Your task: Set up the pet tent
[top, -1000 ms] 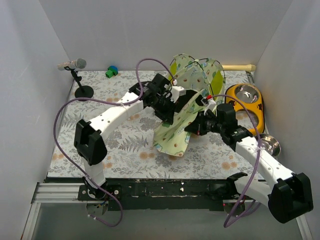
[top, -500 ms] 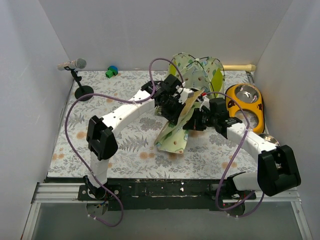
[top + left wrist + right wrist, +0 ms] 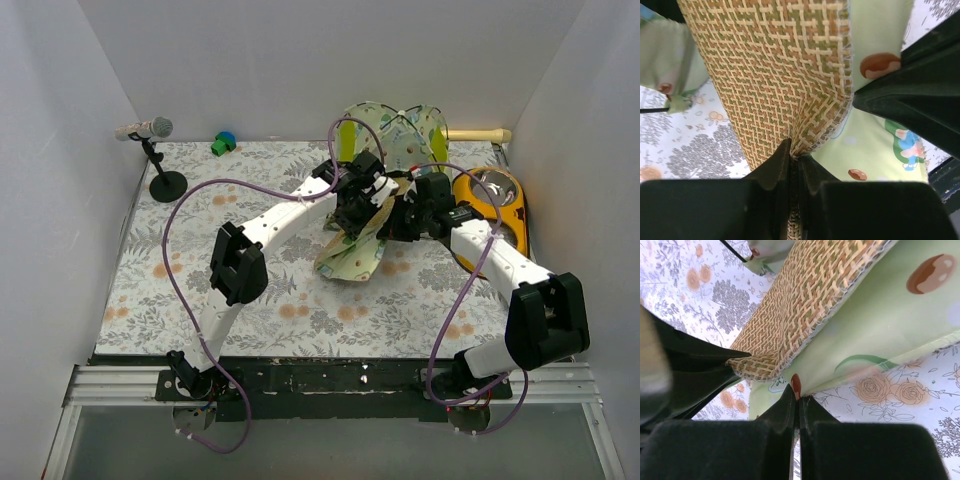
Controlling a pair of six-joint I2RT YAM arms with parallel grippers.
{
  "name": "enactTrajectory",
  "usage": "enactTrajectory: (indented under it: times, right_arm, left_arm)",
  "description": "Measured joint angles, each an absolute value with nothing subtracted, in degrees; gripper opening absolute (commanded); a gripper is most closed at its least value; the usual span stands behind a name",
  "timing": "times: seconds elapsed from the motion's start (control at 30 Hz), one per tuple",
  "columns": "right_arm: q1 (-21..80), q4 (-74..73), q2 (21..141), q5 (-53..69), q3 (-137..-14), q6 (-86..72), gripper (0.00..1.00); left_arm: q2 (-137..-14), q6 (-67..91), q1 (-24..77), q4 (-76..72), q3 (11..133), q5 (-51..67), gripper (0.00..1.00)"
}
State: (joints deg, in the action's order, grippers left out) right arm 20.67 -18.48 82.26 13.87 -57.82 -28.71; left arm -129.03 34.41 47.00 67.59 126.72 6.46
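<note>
The pet tent is half folded at the back middle of the table, its pale printed panels upright and a flap drooping forward onto the tablecloth. A brown woven mat lies against its fabric. My left gripper is shut on a pinched corner of the mat. My right gripper is shut on the edge of the pale green tent fabric, next to the mat. In the top view the left gripper and the right gripper sit close together at the tent's middle.
An orange double-bowl feeder sits right of the tent, with a wooden stick behind it. A microphone on a stand and a small green and blue toy are at the back left. White walls close in three sides.
Both arms have reached farther back and toward the middle, carrying the tent and mat with them. The hanging flap has narrowed and moved back. Both grips stay shut.
</note>
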Motion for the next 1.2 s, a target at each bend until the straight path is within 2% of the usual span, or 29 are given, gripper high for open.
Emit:
enactTrajectory:
  times: [0.27,0.4,0.5,0.73,0.87,1.1,1.2]
  right_arm:
    - [17.8,-19.8,82.2,13.5,-60.7,-29.6,0.01]
    - [17.3,-20.5,82.2,10.8,-62.2,-29.8,0.17]
    - [17.3,-20.0,82.2,7.2,-62.6,-30.0,0.34]
    - [14.7,-20.1,81.9,3.4,-66.2,-30.1,0.54]
    - [12.4,-21.5,79.9,3.7,-66.2,-28.6,0.58]
    - [5.4,-22.6,75.5,6.3,-69.8,-22.3,0.6]
    - [2.9,-21.0,74.3,5.8,-70.8,-17.4,0.62]
  left_arm:
    - [-129.2,34.6,46.6,67.3,133.1,8.0,0.0]
    - [-129.2,36.6,45.2,65.6,134.0,12.9,0.03]
    - [-130.1,38.3,44.0,64.6,135.0,15.6,0.07]
    - [-131.3,44.6,43.3,61.4,133.8,17.2,0.08]
    - [-132.6,47.4,43.2,60.8,133.8,16.8,0.11]
    - [-133.8,52.8,42.5,60.3,133.1,17.9,0.1]
    - [-133.8,54.6,41.3,59.7,133.1,19.8,0.03]
